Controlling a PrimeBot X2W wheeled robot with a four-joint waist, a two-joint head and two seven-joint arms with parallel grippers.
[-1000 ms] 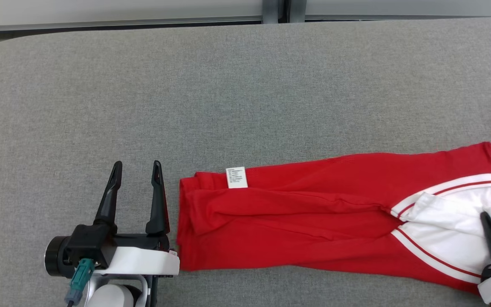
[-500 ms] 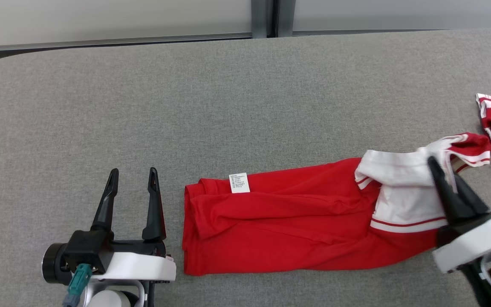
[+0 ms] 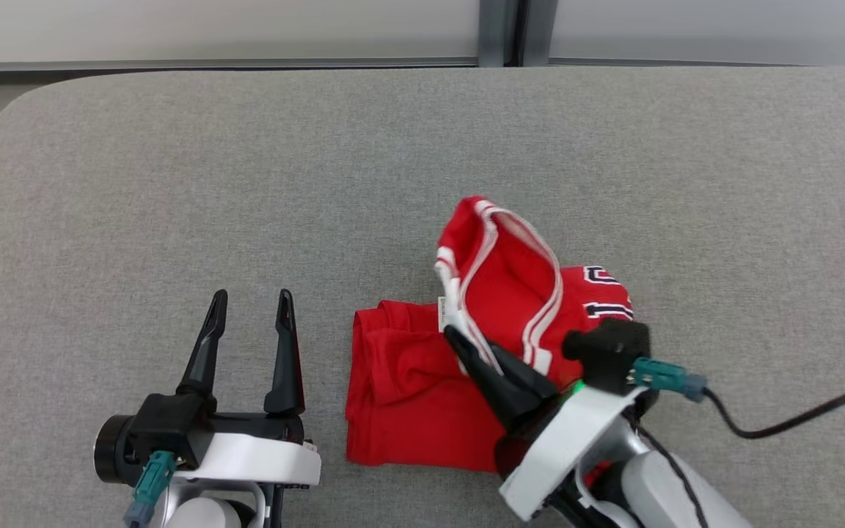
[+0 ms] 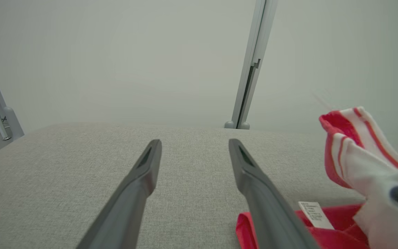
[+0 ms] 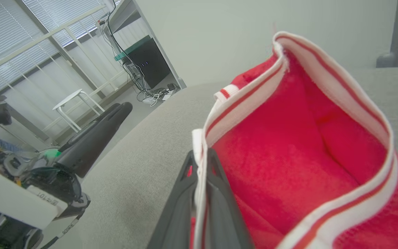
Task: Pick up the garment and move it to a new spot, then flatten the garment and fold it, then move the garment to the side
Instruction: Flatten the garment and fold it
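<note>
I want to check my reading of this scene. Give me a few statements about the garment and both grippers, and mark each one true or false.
1. The right gripper has its jaws shut on the striped edge of the garment. True.
2. The left gripper also holds the garment. False: its jaws stand open and empty, apart from it.
3. The garment lies wholly flat on the table. False: one end is raised over the rest.
4. A white label shows on the garment. True.
</note>
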